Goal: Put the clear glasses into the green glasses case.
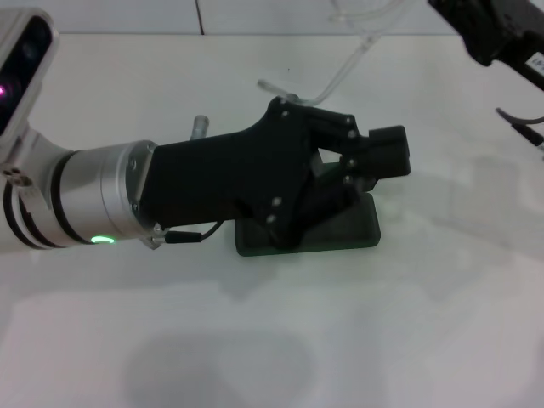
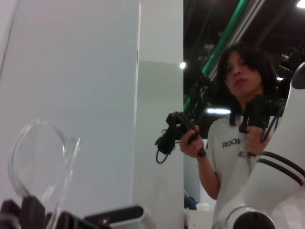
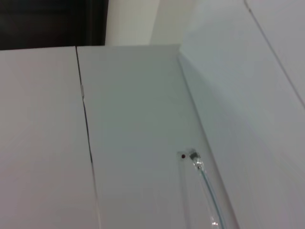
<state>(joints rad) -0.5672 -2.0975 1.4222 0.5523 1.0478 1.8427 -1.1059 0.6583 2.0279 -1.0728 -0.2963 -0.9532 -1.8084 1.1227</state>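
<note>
Clear glasses (image 1: 357,38): upper centre of the head view, near the right hand (image 1: 501,38) at upper right; we cannot tell that hand's grip. Left hand (image 1: 387,157), centre frame, fingers pressed together, over the green glasses case (image 1: 357,231), which lies on the white tabletop (image 1: 272,340).

one clear glasses (image 1: 357,42), one green glasses case (image 1: 340,234), two grippers
</note>
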